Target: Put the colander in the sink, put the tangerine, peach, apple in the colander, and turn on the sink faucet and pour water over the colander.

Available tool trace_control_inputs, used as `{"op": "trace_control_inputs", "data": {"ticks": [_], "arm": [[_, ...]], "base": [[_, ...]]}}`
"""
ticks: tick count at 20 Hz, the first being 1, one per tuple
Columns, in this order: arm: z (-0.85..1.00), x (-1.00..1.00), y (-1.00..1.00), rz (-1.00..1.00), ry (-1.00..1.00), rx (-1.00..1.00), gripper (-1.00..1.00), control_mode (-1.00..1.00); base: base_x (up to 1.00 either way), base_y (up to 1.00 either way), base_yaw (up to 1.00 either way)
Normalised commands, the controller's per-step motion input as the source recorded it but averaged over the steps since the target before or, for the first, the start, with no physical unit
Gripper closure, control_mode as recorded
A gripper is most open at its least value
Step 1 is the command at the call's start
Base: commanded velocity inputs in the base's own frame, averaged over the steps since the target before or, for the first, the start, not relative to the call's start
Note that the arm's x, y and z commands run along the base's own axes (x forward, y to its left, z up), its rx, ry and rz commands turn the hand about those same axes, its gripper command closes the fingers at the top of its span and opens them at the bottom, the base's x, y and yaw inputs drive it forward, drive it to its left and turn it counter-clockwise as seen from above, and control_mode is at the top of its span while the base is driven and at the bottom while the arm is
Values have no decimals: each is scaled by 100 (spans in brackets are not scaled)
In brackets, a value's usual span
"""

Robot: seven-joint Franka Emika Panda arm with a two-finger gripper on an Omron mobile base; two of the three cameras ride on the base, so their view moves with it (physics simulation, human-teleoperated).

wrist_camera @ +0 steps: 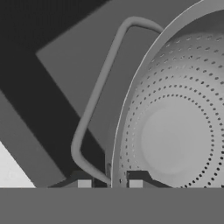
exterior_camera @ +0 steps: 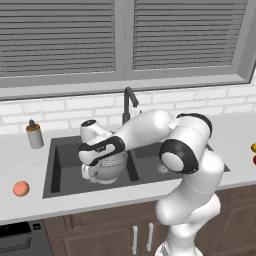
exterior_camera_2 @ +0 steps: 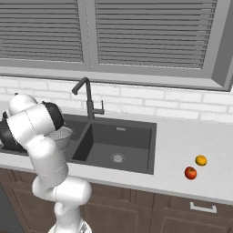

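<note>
Colander [exterior_camera: 111, 167] sits in the sink's [exterior_camera: 65, 172] left basin, the tool [wrist_camera: 109, 183] pinching its rim by one handle; peach [exterior_camera: 21, 188] lies on the desk left of the sink.

Both base views look forward and down from behind the arm, one from its left and one from its right, and share the sink [exterior_camera: 65, 167], the sink faucet [exterior_camera_2: 87, 98] and the window. The hand view looks very closely along the hand [wrist_camera: 110, 183] into the colander [wrist_camera: 175, 135].

One colander [exterior_camera: 111, 165], one peach [exterior_camera: 21, 188], one apple [exterior_camera_2: 190, 173], one tangerine [exterior_camera_2: 201, 160], one sink faucet [exterior_camera_2: 88, 98].
</note>
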Motion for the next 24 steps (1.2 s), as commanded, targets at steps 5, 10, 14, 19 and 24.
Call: {"op": "trace_control_inputs", "data": {"ticks": [5, 10, 14, 19, 24], "arm": [[-22, 31, 0, -5, 0, 0, 100, -100], [-24, 30, 0, -2, 0, 0, 100, -100], [-29, 11, 0, 0, 1, 0, 100, -100], [-27, 13, 0, 0, 1, 0, 100, -100], [-22, 34, 0, 0, 0, 0, 100, -100]], "base": [[0, 0, 0], [0, 0, 0], [0, 0, 0], [0, 0, 0], [0, 0, 0]]}}
